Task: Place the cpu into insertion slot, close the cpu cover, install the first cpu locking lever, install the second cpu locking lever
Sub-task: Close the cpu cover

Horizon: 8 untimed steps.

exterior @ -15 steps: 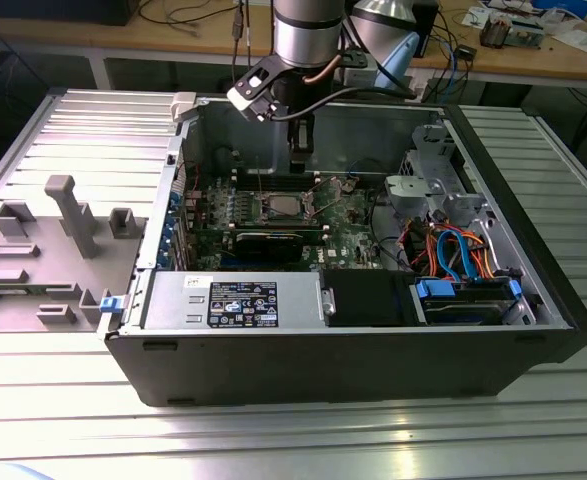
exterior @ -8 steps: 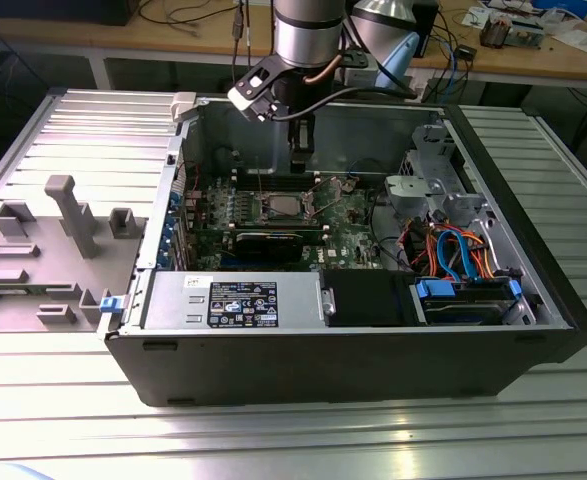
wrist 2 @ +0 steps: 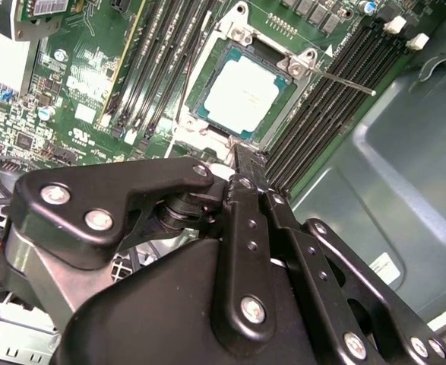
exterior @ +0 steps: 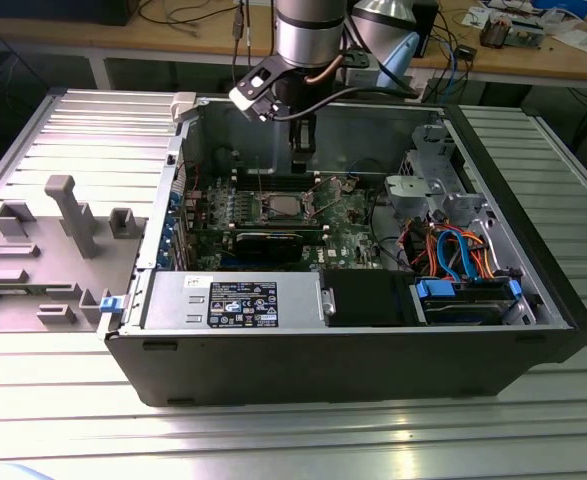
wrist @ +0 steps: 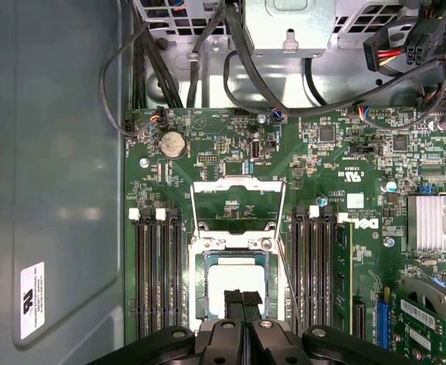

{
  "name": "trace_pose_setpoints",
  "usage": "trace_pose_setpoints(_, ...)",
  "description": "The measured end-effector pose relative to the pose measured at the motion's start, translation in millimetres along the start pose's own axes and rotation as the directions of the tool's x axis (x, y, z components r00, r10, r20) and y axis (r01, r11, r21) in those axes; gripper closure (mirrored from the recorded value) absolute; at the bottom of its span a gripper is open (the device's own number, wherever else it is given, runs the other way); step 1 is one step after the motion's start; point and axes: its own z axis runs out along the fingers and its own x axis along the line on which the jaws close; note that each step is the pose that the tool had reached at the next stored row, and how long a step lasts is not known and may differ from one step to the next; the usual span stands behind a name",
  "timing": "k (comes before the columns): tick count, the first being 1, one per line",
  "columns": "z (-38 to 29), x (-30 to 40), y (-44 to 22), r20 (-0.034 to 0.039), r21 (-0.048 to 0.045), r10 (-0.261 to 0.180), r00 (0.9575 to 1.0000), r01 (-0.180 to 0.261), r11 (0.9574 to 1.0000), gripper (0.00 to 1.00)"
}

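Observation:
The cpu (wrist: 230,275) lies flat in the insertion slot (wrist: 200,293) on the green board, its silvery face up; it also shows in the second wrist view (wrist 2: 241,93) and the exterior view (exterior: 283,207). The cpu cover (wrist: 238,184) is swung open, standing off the far side of the socket with the board showing through its window. A thin locking lever (wrist 2: 348,84) sticks out free beside the socket. My gripper (wrist: 242,299) hovers just above the cpu's near edge, fingers together and holding nothing. In the exterior view the gripper (exterior: 303,152) hangs inside the case behind the socket.
Black memory slots (wrist: 156,274) flank the socket on both sides. A graphics card (wrist: 424,319) and heat sink (wrist: 435,222) lie nearby. Cables (wrist: 207,68) run along the case wall. A power supply box (exterior: 233,300) and drive bay (exterior: 468,300) line the case front; a grey fixture (exterior: 68,215) stands outside.

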Motion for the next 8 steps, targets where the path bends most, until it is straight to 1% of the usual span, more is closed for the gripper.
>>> trace_pose_setpoints(4, 0.0, 0.0, 1.3, 0.0, 0.0, 0.0, 1.0, 0.0, 1.0, 0.89)
trace_pose_setpoints(7, 0.1, 0.1, 5.9, 0.0001, 0.0, 0.0, 1.0, 0.0, 1.0, 0.89)
trace_pose_setpoints(8, 0.2, 0.1, 9.5, 0.0, 0.0, 0.0, 1.0, 0.0, 1.0, 0.89)
